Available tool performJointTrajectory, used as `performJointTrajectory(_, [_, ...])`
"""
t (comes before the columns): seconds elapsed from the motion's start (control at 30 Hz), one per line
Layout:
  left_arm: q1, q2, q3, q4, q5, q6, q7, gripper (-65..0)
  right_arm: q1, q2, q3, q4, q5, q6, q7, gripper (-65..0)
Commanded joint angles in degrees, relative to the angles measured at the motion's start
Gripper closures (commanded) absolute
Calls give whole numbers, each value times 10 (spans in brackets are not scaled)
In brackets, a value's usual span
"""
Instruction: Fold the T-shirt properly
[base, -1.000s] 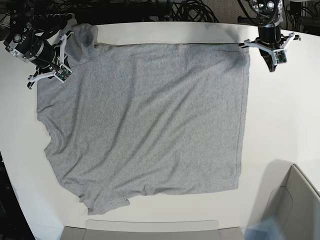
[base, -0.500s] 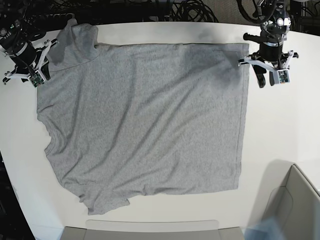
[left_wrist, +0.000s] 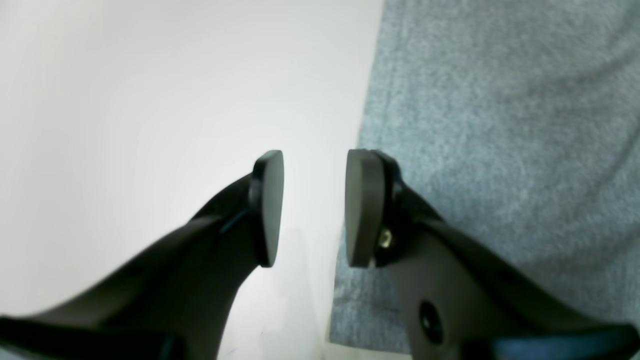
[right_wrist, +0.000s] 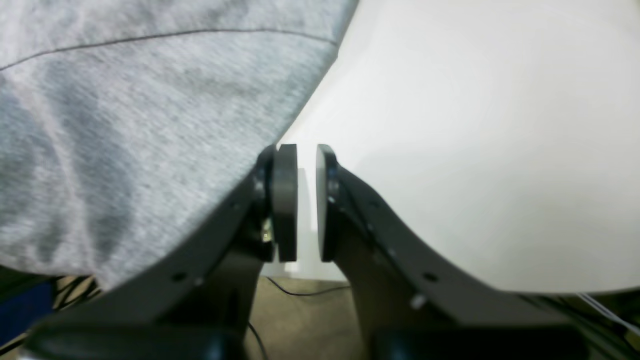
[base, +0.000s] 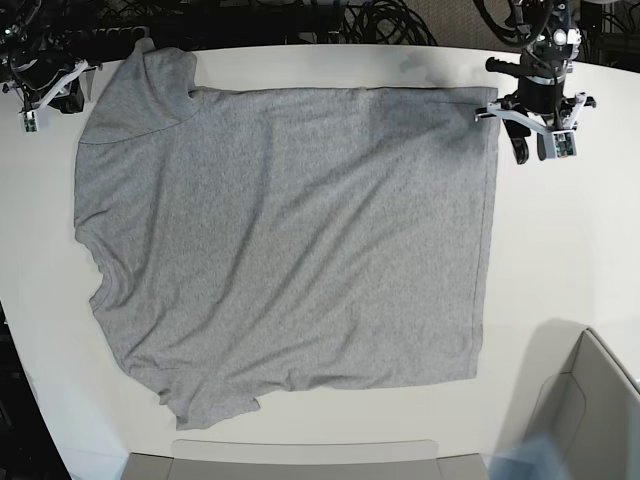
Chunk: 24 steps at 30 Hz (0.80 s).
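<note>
The T-shirt (base: 290, 240) lies spread flat on the white table (base: 560, 250), plain light-grey side up, one sleeve at the back left. My left gripper (base: 530, 150) hovers just off the shirt's back right corner. In the left wrist view it (left_wrist: 312, 205) is open over bare table, with the shirt's edge (left_wrist: 500, 125) beside its right finger. My right gripper (base: 48, 98) sits at the table's back left corner, clear of the sleeve. In the right wrist view it (right_wrist: 306, 200) shows a narrow gap with nothing in it, and the shirt (right_wrist: 125, 125) is to its left.
A grey bin (base: 590, 410) stands at the front right corner. A grey tray rim (base: 300, 458) runs along the front edge. Dark cables (base: 380, 20) lie behind the table. Under the right gripper the table edge and floor (right_wrist: 300, 290) show.
The right gripper drew back from the sleeve to the back left corner; the sleeve still lies flat. The left gripper opened off the hem corner and shifted slightly.
</note>
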Motion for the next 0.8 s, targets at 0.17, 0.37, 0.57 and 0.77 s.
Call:
performJointTrajectory(0.17, [18, -5, -2, 9, 3, 3, -13, -215, 13, -4, 0, -50, 15, 7, 14, -63])
performJointTrajectory(0.37, [33, -36, 13, 9, 3, 3, -15, -215, 21, -21, -1, -96, 12, 7, 14, -62])
performJointTrajectory(0.57, [33, -40, 16, 8, 3, 3, -14, -214, 21, -31, -8, -115, 15, 7, 11, -62])
performJointTrajectory(0.77, [34, -40, 16, 8, 3, 3, -14, -214, -9, -52, -44, -114, 16, 7, 14, -62])
